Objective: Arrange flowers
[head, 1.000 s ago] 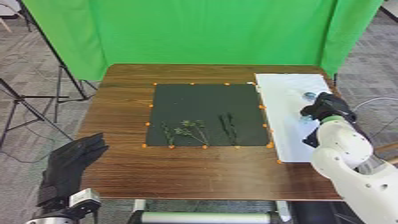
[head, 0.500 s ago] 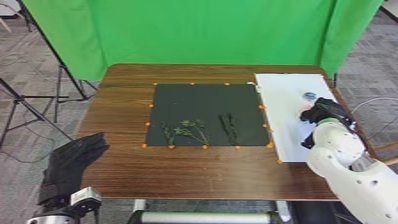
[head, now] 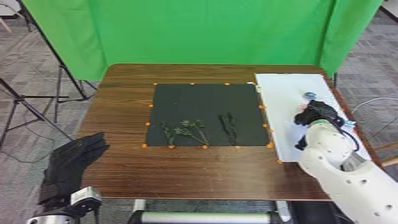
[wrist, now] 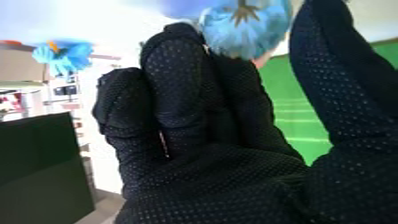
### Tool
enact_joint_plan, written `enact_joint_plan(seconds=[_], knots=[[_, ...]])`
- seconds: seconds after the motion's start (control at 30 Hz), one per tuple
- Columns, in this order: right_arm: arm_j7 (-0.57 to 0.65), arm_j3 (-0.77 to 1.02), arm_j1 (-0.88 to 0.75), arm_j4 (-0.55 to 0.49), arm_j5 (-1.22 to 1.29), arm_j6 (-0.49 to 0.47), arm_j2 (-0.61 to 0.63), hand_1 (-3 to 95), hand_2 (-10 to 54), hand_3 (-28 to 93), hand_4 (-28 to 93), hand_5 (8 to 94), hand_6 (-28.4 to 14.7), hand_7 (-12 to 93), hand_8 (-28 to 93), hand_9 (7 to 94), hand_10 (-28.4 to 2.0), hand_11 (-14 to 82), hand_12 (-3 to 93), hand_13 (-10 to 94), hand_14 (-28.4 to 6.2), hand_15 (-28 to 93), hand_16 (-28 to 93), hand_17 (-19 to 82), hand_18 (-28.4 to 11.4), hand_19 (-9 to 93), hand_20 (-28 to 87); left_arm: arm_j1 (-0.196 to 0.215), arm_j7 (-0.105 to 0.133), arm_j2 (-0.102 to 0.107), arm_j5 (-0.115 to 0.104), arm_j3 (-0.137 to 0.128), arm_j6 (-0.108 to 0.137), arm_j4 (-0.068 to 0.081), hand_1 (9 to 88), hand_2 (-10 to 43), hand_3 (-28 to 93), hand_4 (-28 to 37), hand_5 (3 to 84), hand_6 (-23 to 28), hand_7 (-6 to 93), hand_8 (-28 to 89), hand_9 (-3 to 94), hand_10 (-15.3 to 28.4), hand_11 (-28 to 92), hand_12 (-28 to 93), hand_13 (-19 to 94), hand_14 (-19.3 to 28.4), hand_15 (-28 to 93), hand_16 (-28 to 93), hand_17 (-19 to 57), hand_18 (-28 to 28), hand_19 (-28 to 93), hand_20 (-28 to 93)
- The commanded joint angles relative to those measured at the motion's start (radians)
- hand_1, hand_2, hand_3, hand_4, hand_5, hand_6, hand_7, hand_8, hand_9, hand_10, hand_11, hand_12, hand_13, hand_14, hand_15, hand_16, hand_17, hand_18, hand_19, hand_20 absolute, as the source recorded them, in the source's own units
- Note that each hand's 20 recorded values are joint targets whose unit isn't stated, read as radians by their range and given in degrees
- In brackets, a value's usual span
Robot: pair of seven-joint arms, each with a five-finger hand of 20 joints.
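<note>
The right robot hand (head: 315, 114) is hovering over the white sheet (head: 289, 90) at the right side of the bench (head: 124, 175). Its thumb is standing well apart from its fingers, leaving a wide gap, and the fingers are bending only loosely; nothing is being pinched. In the right wrist view a blue flower (wrist: 244, 30) is showing close to the fingertips, its underside turned to the camera; whether it is touching them I cannot tell. Another blue flower (wrist: 62, 59) is lying farther off.

The black mat (head: 187, 100) is carrying a thin sprig (head: 167, 132), a leafy sprig (head: 188, 129) and a pair of dark stems (head: 228, 127), all lying near its closer edge. The greenery is waiting without any bloom beside it, so the step in hand is probably choosing and picking up a flower.

The next move is calling for the fingers and thumb to be closing gently on one bloom, low enough to be catching it without crushing petals, then lifting it across to the mat. The left robot hand (head: 73, 161) is resting off the bench's left side, its fingers lying nearly straight.
</note>
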Motion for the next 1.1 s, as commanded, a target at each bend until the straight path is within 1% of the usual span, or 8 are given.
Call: enact_joint_plan(seconds=[0.03,0.1,0.17,0.23,0.3,0.47,0.93,1.1], knots=[[0.027,-0.053,0.005,0.033,-0.056,0.009,-0.011,41.8,-8.8,79,-26,59.0,-6.9,30,-12,63.7,-16.8,18.3,15.1,71,-12.6,73,22,53,-18.9,93,22,0.002,-0.016,-0.012,0.011,-0.004,-0.014,0.0,28.1,6.2,81,-17.9,53.1,15.3,20.7,-10,43.2,22.7,37,10,28,28.0,65,-14,-8.1,23.4,60,14],[0.034,-0.062,0.01,0.039,-0.075,0.007,-0.01,46.6,-9.4,77,-28,60.5,-6.3,32,0,68.3,-15.7,21.9,16.1,72,-11.6,73,23,54,-18.2,93,23,0.0,-0.019,-0.012,0.012,-0.004,-0.017,0.001,28.2,6.3,81,-18.1,53.1,15.3,20.7,-10,43.2,22.6,38,10,28,28.0,65,-14,-8.1,23.4,60,14],[0.038,-0.074,0.016,0.046,-0.086,0.026,-0.005,51.8,-9.5,74,-28,62.0,-6.0,35,3,72.6,-14.1,20.3,22.2,73,-10.9,73,23,54,-17.7,93,24,0.001,-0.023,-0.013,0.015,-0.006,-0.018,0.0,28.1,6.3,81,-18.1,53.1,15.3,20.7,-10,43.2,22.6,38,10,28,28.0,65,-14,-8.1,23.4,60,14],[0.041,-0.075,0.014,0.049,-0.099,0.021,-0.004,55.7,-9.5,73,-28,63.3,-4.7,38,5,79.0,-11.6,15.4,33.0,74,-9.9,73,24,55,-17.0,93,26,0.003,-0.023,-0.013,0.014,-0.006,-0.018,-0.001,28.1,6.3,81,-18.0,53.1,15.3,20.7,-10,43.2,22.7,38,10,28,28.0,65,-14,-8.1,23.4,60,14],[0.045,-0.078,0.012,0.052,-0.104,0.032,-0.001,57.9,-9.5,73,-28,64.1,-4.1,40,6,81.3,-10.6,17.7,36.6,75,-9.4,74,24,56,-16.6,93,27,0.005,-0.023,-0.015,0.014,-0.008,-0.019,-0.001,28.2,6.3,81,-18.1,53.1,15.3,20.7,-10,43.2,22.7,38,10,28,28.0,65,-14,-8.1,23.4,60,14],[0.05,-0.083,0.014,0.063,-0.129,0.058,0.011,60.6,-9.5,74,-28,68.3,-3.0,41,10,85.0,-9.2,21.0,38.6,78,-8.0,73,26,58,-16.4,93,29,0.005,-0.025,-0.016,0.016,-0.008,-0.019,-0.001,28.1,6.3,81,-18.1,53.1,15.3,20.7,-10,43.2,22.7,38,10,28,28.1,65,-14,-8.1,23.4,60,14],[0.053,-0.107,0.067,0.072,-0.206,0.19,0.055,60.3,-9.5,76,-28,73.9,-1.6,42,10,90.6,-7.3,18.6,38.6,84,-5.6,71,27,64,-15.2,93,33,0.012,-0.016,-0.011,0.009,-0.007,-0.011,-0.003,28.0,6.2,81,-18.0,53.1,15.3,20.8,-10,43.2,22.6,37,10,28,28.1,65,-14,-8.1,23.4,60,14],[0.047,-0.103,0.074,0.051,-0.211,0.206,0.062,60.2,-9.5,77,-28,74.3,-1.2,43,9,91.3,-7.8,17.7,39.9,85,-5.3,71,28,64,-15.2,93,33,0.015,-0.022,-0.014,0.014,-0.012,-0.013,-0.006,28.1,6.2,81,-18.0,53.1,15.3,20.8,-10,43.1,22.6,38,10,28,28.1,65,-14,-8.1,23.4,60,14]])
